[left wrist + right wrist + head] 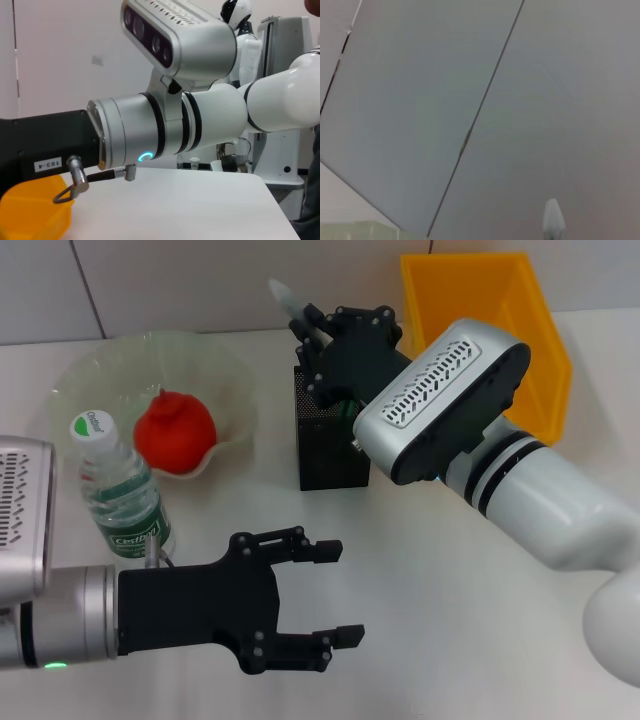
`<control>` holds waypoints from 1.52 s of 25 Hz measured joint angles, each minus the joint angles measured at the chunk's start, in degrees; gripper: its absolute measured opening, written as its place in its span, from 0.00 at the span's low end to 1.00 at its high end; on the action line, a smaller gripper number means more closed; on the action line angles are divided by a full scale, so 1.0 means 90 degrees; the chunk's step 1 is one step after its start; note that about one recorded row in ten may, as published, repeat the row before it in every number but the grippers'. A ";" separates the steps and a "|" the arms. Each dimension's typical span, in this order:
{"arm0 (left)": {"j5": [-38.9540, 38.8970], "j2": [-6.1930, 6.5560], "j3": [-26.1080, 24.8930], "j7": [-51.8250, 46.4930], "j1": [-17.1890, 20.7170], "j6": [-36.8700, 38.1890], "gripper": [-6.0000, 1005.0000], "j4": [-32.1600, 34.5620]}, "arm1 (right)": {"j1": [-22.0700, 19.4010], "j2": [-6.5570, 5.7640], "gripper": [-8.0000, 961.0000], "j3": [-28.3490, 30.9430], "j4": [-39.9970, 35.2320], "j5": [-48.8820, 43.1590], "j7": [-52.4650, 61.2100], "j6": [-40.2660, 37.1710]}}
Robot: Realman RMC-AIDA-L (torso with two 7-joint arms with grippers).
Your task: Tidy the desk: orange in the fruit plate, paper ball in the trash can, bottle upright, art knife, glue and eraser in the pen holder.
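My right gripper (318, 332) hovers over the black mesh pen holder (330, 440), shut on a slim white stick with a tapered tip (284, 292) that looks like the glue; its tip (553, 219) also shows in the right wrist view. The orange (175, 430) lies in the pale-green fruit plate (100, 365). To the plate's front, the bottle (120, 495) stands upright with its white cap on. Near the table's front, right of the bottle, my left gripper (340, 592) is open and holds nothing. The yellow trash can (480, 310) stands at the back right. Paper ball, eraser and art knife are out of view.
A grey panelled wall runs behind the table. The right forearm (450, 410) slants across the space between the pen holder and the trash can. In the left wrist view the trash can corner (30, 215) sits under the right arm, and other equipment stands beyond the table.
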 joint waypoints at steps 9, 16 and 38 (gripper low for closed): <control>0.0000 0.0000 0.0040 -0.0006 0.0000 -0.0003 0.80 0.0000 | 0.0085 -0.0003 0.13 0.0007 0.0129 0.0000 0.0156 -0.0003; 0.0000 0.0001 0.0040 -0.0009 0.0000 -0.0003 0.80 0.0000 | 0.0155 -0.0019 0.14 0.0008 0.0220 0.0001 0.0400 -0.0030; 0.0000 0.0000 0.0040 -0.0010 0.0000 0.0020 0.80 0.0000 | 0.0268 -0.0030 0.19 -0.0154 0.0258 0.0001 0.0441 -0.0227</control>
